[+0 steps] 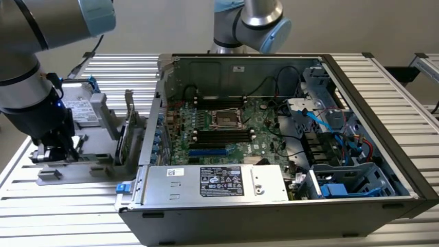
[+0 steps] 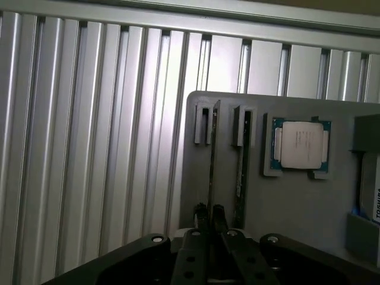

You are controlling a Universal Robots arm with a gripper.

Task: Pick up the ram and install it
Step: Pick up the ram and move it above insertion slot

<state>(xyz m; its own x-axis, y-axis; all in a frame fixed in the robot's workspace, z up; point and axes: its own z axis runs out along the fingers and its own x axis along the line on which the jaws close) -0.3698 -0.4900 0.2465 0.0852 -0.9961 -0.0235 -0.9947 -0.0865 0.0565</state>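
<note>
Black hand (image 2: 210, 215) closed tight on the thin ram (image 2: 211, 160), upright above grey holder (image 2: 297, 205).

Exterior view overlooks computer case (image 1: 274, 222) and grey tray (image 1: 96, 154) from above; wrist view faces that tray (image 2: 297, 208) closely.

We see the counter (image 2: 89, 130) as ribbed bare aluminium with a soft sheen. The parts holder (image 2: 297, 208) is matt grey plastic. The processor chip (image 2: 301, 144) has a brushed silver metal lid on green board. The ram (image 2: 211, 160) is dull circuit board, and the pincer (image 2: 210, 211) is matt black. The computer case (image 1: 205, 72) is dull sheet metal.
</note>
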